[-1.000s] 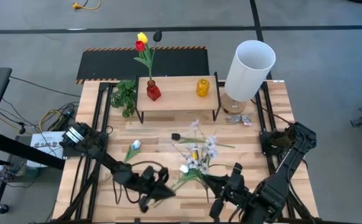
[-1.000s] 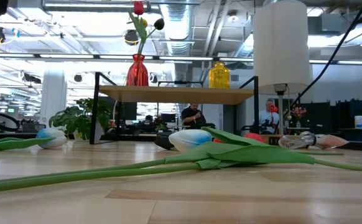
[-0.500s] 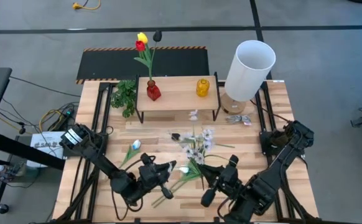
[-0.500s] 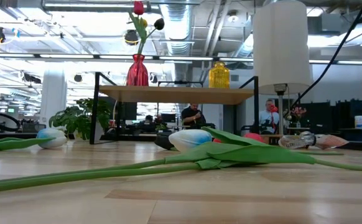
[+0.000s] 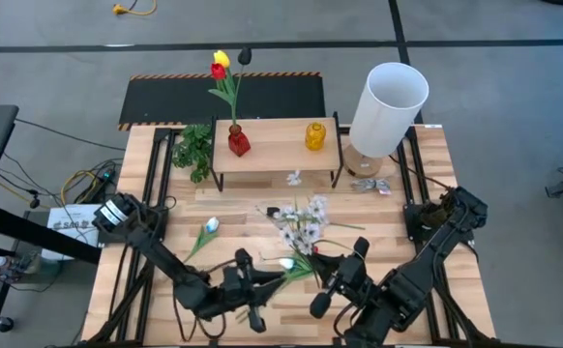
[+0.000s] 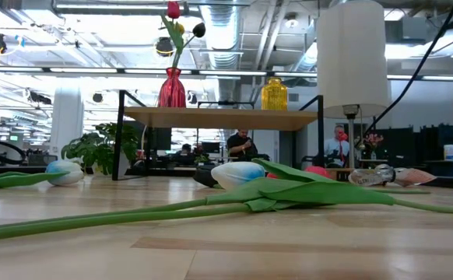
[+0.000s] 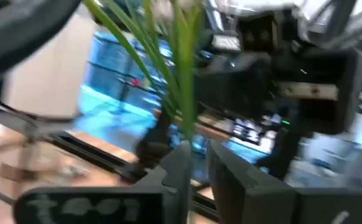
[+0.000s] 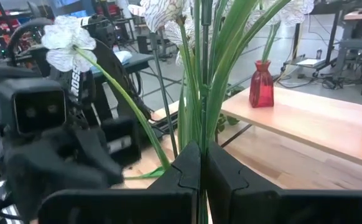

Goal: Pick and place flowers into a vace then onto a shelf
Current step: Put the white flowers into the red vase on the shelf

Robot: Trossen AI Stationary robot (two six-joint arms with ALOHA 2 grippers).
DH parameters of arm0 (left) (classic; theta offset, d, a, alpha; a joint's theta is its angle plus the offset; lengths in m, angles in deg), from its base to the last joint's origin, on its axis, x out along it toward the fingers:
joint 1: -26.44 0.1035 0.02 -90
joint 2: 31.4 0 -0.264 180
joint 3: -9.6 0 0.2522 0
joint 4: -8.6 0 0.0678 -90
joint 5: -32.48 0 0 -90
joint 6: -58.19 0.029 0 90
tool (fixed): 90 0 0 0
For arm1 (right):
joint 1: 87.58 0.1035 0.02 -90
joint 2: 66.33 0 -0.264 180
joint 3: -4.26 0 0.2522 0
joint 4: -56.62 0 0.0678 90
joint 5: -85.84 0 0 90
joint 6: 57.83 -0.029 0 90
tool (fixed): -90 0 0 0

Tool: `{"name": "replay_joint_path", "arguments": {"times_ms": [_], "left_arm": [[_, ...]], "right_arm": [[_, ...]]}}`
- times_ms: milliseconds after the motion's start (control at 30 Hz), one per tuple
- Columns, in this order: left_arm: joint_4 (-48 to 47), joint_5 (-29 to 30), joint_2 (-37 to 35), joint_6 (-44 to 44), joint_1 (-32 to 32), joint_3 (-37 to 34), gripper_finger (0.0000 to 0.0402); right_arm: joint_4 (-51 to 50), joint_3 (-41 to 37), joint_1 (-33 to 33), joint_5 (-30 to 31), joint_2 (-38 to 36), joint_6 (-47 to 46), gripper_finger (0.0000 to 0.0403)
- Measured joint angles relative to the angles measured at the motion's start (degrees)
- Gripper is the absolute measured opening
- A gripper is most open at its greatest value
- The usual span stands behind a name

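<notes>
**Two grippers meet at a spray of white blossoms above a slatted wooden table**

A light slatted wooden table (image 5: 378, 217) stands on a grey concrete floor; beyond it, in the low view, lies an open workspace with ceiling pipes and lights, where a seated person (image 6: 243, 145) shows far off.

The right gripper (image 8: 201, 167) has its fingers pressed together on the green stems of the spray of small white blossoms (image 5: 304, 220), which rises upright from between them, with veined white petals and long narrow leaves. The left gripper (image 7: 196, 163) faces it from just beside; its fingers stand slightly apart with the same green stems beyond their tips, and whether they touch the stems cannot be told.

Ahead of both grippers, well apart, stands the shelf (image 5: 277, 152), a pale board on thin black legs. On it are a red vase (image 5: 238, 141) holding red and yellow tulips (image 5: 220, 66) and an empty yellow vase (image 5: 315, 135). A white lamp (image 5: 386, 108) stands beside the shelf on the right arm's side, a leafy green sprig (image 5: 195, 147) on the left arm's side. A white tulip (image 5: 205, 231) lies flat on the table near the left arm.
</notes>
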Motion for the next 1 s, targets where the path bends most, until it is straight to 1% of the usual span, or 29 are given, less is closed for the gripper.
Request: {"name": "replay_joint_path", "arguments": {"times_ms": [67, 133, 200, 233, 400, 600, 733, 833, 1000], "left_arm": [[-3.7, -3.6, 0.0, -5.6, 1.2, 0.0, 0.0063], [-6.5, -8.7, 0.0, -10.1, 2.5, 0.0, 0.0079], [-7.7, -12.7, 0.0, -13.2, 3.7, 0.0, 0.0093], [-7.8, -13.7, 0.0, -14.2, 4.2, 0.0, 0.0099], [-7.8, -12.3, 0.0, -15.5, 6.0, 0.0, 0.0116], [-7.6, -14.3, 0.0, -17.7, 7.9, 0.0, 0.0119], [-7.7, -17.1, 0.0, -19.9, 9.6, 0.0, 0.0119], [-7.5, -19.8, 0.0, -20.6, 10.9, 0.0, 0.0119], [-7.8, -23.7, 0.0, -22.4, 12.2, 0.0, 0.0119]], "right_arm": [[0.0, 0.0, 0.0, 0.0, 0.0, 0.0, 0.0001], [0.0, 0.0, 0.0, -0.3, 0.0, 0.0, 0.0001], [0.0, 0.0, 0.0, -1.4, 0.0, 0.0, 0.0001], [0.1, 0.0, 0.0, -1.9, 0.0, 0.0, 0.0001], [0.4, 0.0, 0.0, -2.1, 0.0, 0.0, 0.0001], [0.5, 0.0, -0.2, -2.6, 0.1, -0.1, 0.0001], [1.0, 0.0, -0.4, -2.6, 0.1, 0.3, 0.0001], [2.7, 0.0, -0.5, -2.8, 0.1, 3.0, 0.0001], [3.9, 0.0, -1.3, -4.9, 0.1, 4.4, 0.0001]]}}
